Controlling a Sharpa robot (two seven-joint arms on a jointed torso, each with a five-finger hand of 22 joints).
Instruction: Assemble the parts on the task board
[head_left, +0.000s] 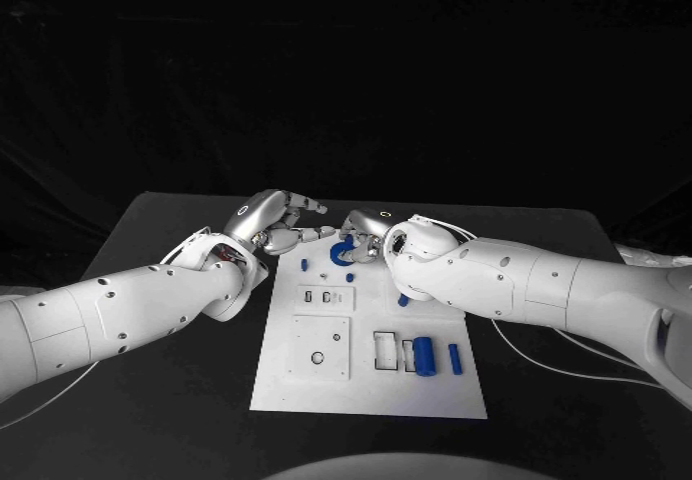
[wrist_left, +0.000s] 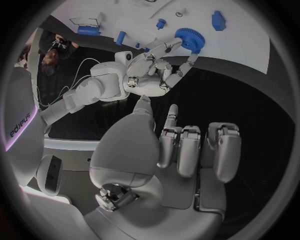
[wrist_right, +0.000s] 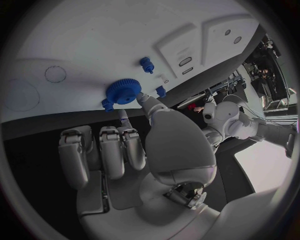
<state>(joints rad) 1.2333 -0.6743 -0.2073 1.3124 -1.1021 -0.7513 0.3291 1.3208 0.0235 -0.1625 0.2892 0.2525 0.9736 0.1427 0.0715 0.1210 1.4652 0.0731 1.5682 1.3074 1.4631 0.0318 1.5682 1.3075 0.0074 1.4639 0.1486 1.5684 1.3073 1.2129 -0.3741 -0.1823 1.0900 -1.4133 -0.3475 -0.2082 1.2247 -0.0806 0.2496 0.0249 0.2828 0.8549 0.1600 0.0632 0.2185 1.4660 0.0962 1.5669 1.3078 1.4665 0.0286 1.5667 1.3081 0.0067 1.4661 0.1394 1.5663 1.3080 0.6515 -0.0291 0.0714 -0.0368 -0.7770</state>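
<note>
Pinching the round blue toothed gear wheel (wrist_right: 127, 92) at its rim between thumb and a fingertip, the right hand (head_left: 378, 232) holds it at the far end of the white plastic task board (head_left: 325, 385), its other fingers (wrist_right: 103, 150) curled loosely toward the palm. The gear's flat face lies roughly parallel to the board, so its axis points into the plate, and it sits just ahead of the right fingertips; whether it is already seated on a peg or just off the surface I cannot tell. The left hand (head_left: 274, 222) is just beside it on the other side, holding nothing, fingers (wrist_left: 187, 150) partly curled but apart, so the right hand is clearly the nearer one and the one that would have to press or turn the gear home. From the head, the two hands crowd together and hide most of the gear. From the left wrist, the right hand's grip on the gear's edge is plain, along with a small blue block (wrist_left: 218, 20) lying on the board beyond it. From the right wrist, a small blue peg (wrist_right: 147, 64) stands on the board near the gear. At the near end of the board lie a blue cylinder (head_left: 423, 354) and a slim blue bar (head_left: 454, 359), well apart from both hands.
</note>
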